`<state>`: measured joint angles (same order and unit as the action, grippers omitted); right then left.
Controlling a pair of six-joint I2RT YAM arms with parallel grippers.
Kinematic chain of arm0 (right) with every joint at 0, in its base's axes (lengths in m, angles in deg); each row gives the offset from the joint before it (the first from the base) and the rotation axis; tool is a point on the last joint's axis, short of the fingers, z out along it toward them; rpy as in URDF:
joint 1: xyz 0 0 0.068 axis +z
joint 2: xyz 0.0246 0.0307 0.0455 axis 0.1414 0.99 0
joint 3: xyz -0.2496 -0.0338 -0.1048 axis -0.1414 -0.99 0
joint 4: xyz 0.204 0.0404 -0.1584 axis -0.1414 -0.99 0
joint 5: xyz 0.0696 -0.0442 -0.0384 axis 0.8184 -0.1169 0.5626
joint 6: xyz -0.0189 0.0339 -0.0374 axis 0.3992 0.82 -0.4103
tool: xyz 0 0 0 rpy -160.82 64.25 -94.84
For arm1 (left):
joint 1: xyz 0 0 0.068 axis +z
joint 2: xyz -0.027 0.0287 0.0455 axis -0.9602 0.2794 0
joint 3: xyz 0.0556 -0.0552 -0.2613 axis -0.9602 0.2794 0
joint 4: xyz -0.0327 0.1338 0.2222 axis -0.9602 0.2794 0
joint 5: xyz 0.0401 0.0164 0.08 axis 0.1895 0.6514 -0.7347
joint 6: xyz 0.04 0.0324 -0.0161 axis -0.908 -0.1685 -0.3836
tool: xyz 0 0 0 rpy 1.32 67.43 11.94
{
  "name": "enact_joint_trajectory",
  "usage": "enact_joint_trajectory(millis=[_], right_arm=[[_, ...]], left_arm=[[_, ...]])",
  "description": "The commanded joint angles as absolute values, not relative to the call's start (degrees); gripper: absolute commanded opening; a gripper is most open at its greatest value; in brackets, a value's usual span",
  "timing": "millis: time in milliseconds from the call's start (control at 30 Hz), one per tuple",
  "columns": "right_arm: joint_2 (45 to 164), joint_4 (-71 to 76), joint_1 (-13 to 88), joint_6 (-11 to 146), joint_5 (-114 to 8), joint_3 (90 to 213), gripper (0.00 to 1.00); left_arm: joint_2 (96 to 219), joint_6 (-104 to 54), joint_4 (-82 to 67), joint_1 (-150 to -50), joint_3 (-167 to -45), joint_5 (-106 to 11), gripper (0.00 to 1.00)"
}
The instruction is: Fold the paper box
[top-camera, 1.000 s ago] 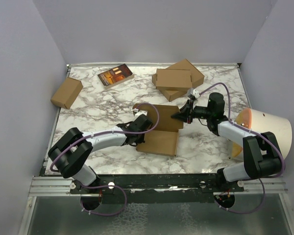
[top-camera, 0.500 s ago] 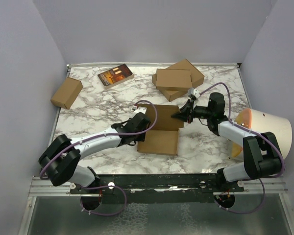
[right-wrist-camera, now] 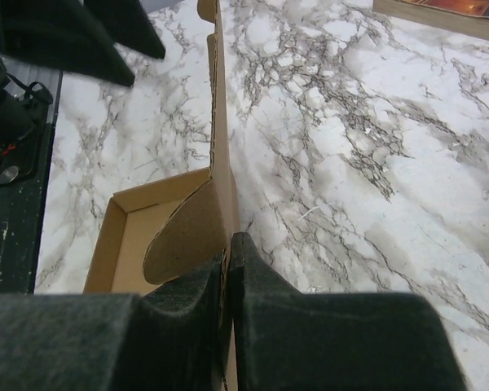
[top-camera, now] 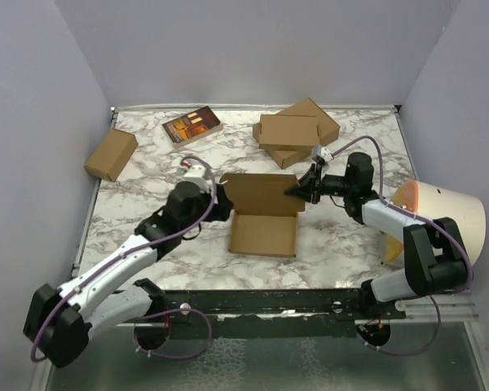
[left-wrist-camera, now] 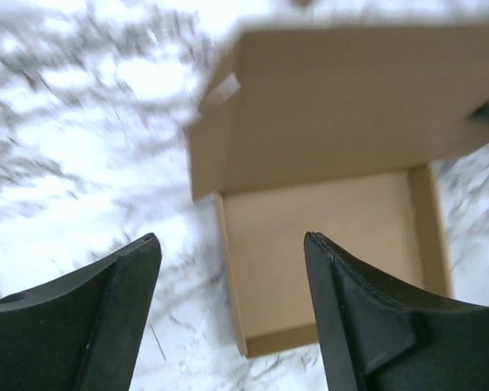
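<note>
Top external view: the paper box (top-camera: 263,234) lies near the middle of the marble table (top-camera: 147,175), with its tray flat and its lid standing upright along the far side. The right gripper (top-camera: 298,194) is clamped on the lid's right edge, its fingers (right-wrist-camera: 187,301) pressed together on the cardboard. The left gripper (top-camera: 220,198) hangs just beside the lid's left edge, its fingers (left-wrist-camera: 106,309) spread wide and holding nothing.

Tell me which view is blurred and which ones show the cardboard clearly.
Left wrist view: blurred; the marble table and the edges of the paper box are smeared, while the open left claw looks crisper. Right wrist view: sharp; the marble veins and the cardboard edge pinched by the right claw are clear. Top external view: sharp and evenly lit, with only soft shadows.
</note>
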<state>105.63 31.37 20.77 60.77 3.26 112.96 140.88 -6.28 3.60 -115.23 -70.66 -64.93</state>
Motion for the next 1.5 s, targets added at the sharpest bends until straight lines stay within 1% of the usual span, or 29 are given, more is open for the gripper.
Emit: enact_joint_trajectory(millis=[0, 100, 167, 300, 367, 467, 567, 733, 933, 1000, 1033, 1133, 1333, 1467], right_arm=[[107.1, 30.9, 20.6, 59.7, 4.7, 115.4, 0.06], [107.4, 29.6, 20.6, 58.6, 4.6, 116.1, 0.08], [107.7, 29.3, 20.6, 58.3, 4.7, 116.3, 0.09], [108.5, 28.5, 20.6, 57.5, 4.9, 116.9, 0.09], [108.8, 27.9, 20.6, 57.0, 4.9, 117.2, 0.1], [109.3, 26.8, 20.6, 56.1, 4.8, 117.8, 0.14], [109.6, 25.0, 20.5, 54.8, 4.3, 118.8, 0.2], [109.9, 20.8, 19.7, 52.1, 3.4, 120.9, 0.35], [107.7, 15.2, 17.7, 47.5, 3.0, 123.0, 0.61], [106.8, 13.7, 16.7, 46.3, 3.9, 123.4, 0.67], [106.4, 13.0, 16.1, 45.8, 4.4, 123.6, 0.69], [105.1, 10.8, 14.4, 44.0, 5.7, 124.3, 0.71], [103.3, 7.1, 10.6, 40.2, 7.6, 125.2, 0.71], [103.7, 3.4, 9.2, 39.5, 3.7, 127.0, 0.71]], left_arm=[[131.6, -8.3, -6.6, -101.6, -67.3, -49.5, 0.75], [130.2, -7.5, -10.1, -92.3, -66.3, -39.1, 0.75], [130.8, -7.1, -12.5, -88.7, -65.9, -34.2, 0.74], [133.2, -7.1, -19.1, -85.7, -64.2, -28.3, 0.72], [135.2, -7.8, -21.2, -85.6, -63.7, -27.6, 0.72], [138.2, -8.1, -23.3, -85.5, -63.2, -27.1, 0.69], [139.1, -7.5, -25.1, -85.5, -62.6, -27.8, 0.68], [136.5, -8.7, -24.3, -85.5, -61.9, -31.0, 0.68], [132.6, -8.3, -22.6, -85.5, -60.3, -33.8, 0.69], [131.9, -7.5, -22.6, -85.6, -59.7, -33.9, 0.69], [131.6, -7.0, -22.6, -85.6, -59.4, -34.0, 0.69], [130.9, -5.7, -22.7, -85.6, -58.4, -34.1, 0.69], [130.2, -0.4, -25.8, -85.5, -55.1, -37.0, 0.68], [130.2, 2.3, -27.6, -85.5, -53.1, -39.6, 0.68]])
